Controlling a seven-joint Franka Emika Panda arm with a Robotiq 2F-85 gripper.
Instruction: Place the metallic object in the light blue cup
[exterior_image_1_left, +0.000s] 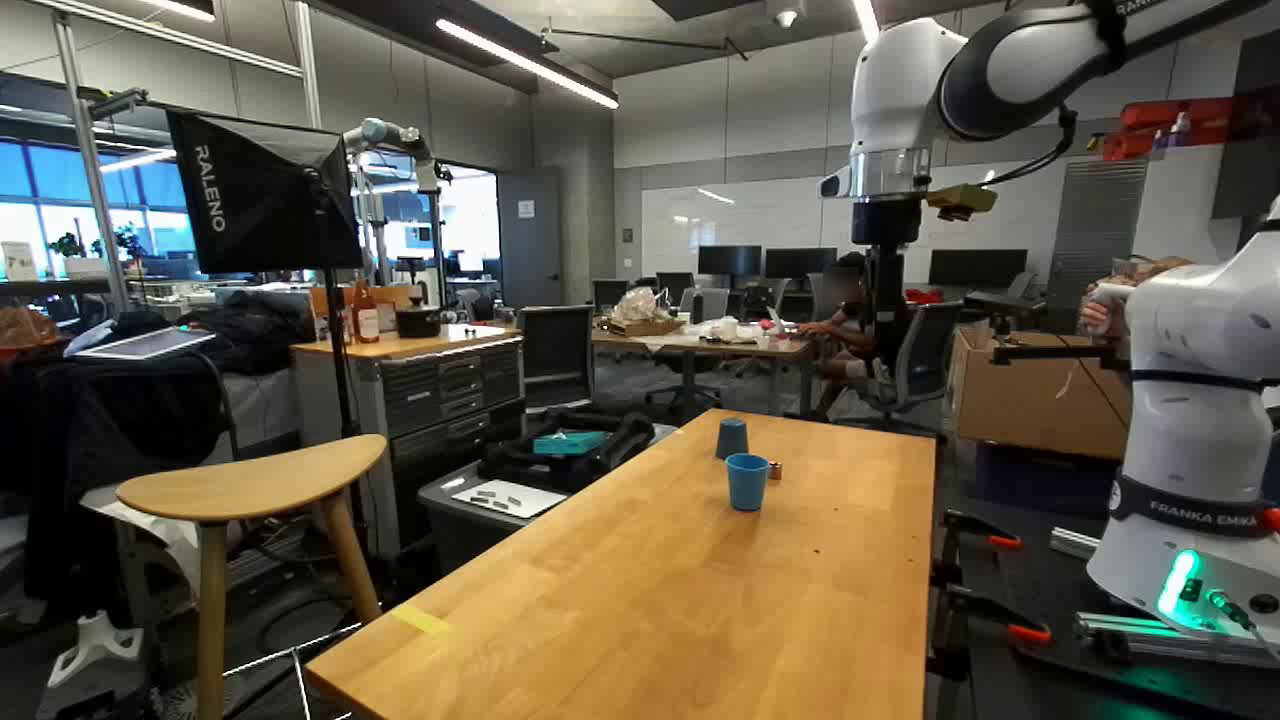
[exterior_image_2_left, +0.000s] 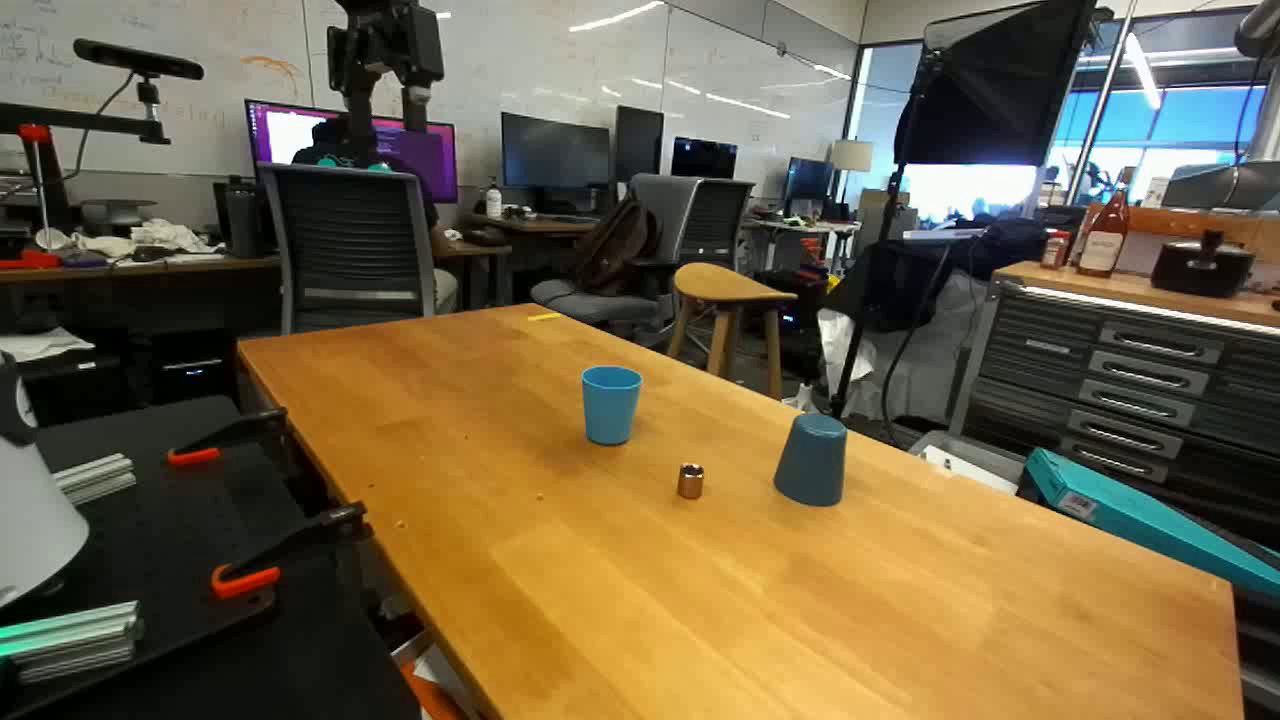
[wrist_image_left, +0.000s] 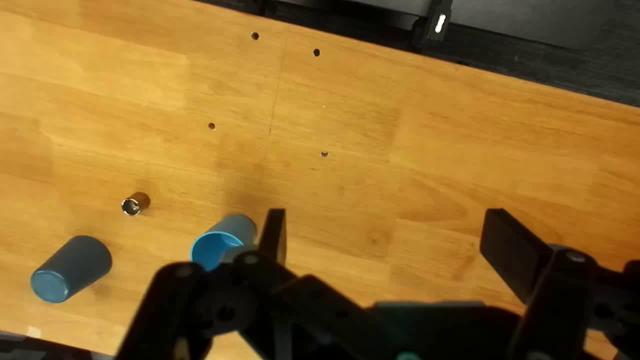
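Note:
The light blue cup (exterior_image_1_left: 747, 484) stands upright on the wooden table with its mouth up. It also shows in an exterior view (exterior_image_2_left: 611, 406) and in the wrist view (wrist_image_left: 237, 229), partly hidden by a finger. The metallic object (exterior_image_2_left: 690, 481) is a small, shiny, copper-toned cylinder standing on the table between the two cups. In the wrist view it (wrist_image_left: 136, 203) lies left of the light blue cup; in an exterior view it (exterior_image_1_left: 775, 470) is partly behind that cup. My gripper (wrist_image_left: 386, 220) is open and empty, high above the table; it also shows in an exterior view (exterior_image_2_left: 388, 130).
A darker blue cup (exterior_image_2_left: 812, 460) stands upside down near the metallic object; it shows in the wrist view too (wrist_image_left: 72, 269). Clamps (exterior_image_2_left: 245, 580) with orange handles are on the black table beside the wooden table's (exterior_image_2_left: 560, 600) robot-side edge. A stool (exterior_image_1_left: 260, 480) and a grey bin (exterior_image_1_left: 450, 520) stand beyond the opposite edge.

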